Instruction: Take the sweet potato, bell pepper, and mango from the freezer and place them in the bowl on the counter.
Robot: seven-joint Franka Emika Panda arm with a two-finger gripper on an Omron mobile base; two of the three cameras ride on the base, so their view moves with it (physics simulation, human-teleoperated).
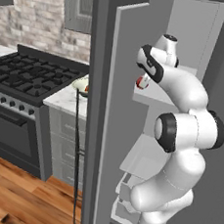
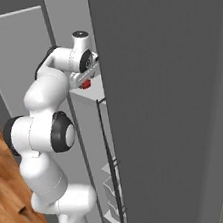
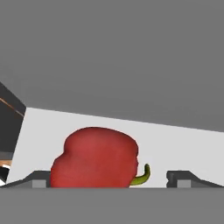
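A red bell pepper (image 3: 94,157) with a green stem lies on a pale shelf (image 3: 183,144) inside the freezer (image 1: 191,39). It sits between my gripper's fingers, close to the left fingertip (image 3: 37,178) and clear of the right one. My gripper (image 3: 107,179) is open. From the base the gripper (image 1: 143,81) reaches into the upper compartment, with the red pepper (image 2: 85,84) at its tip. The cream-green bowl (image 1: 80,84) stands on the marble counter (image 1: 66,101) left of the freezer door; an orange speck lies in it. The sweet potato and the mango are out of view.
The open grey freezer door (image 1: 118,114) stands between the arm and the counter, its black handle (image 1: 77,154) running down. A black gas stove (image 1: 24,74) is further left. Pale drawers (image 1: 125,189) fill the freezer's lower part.
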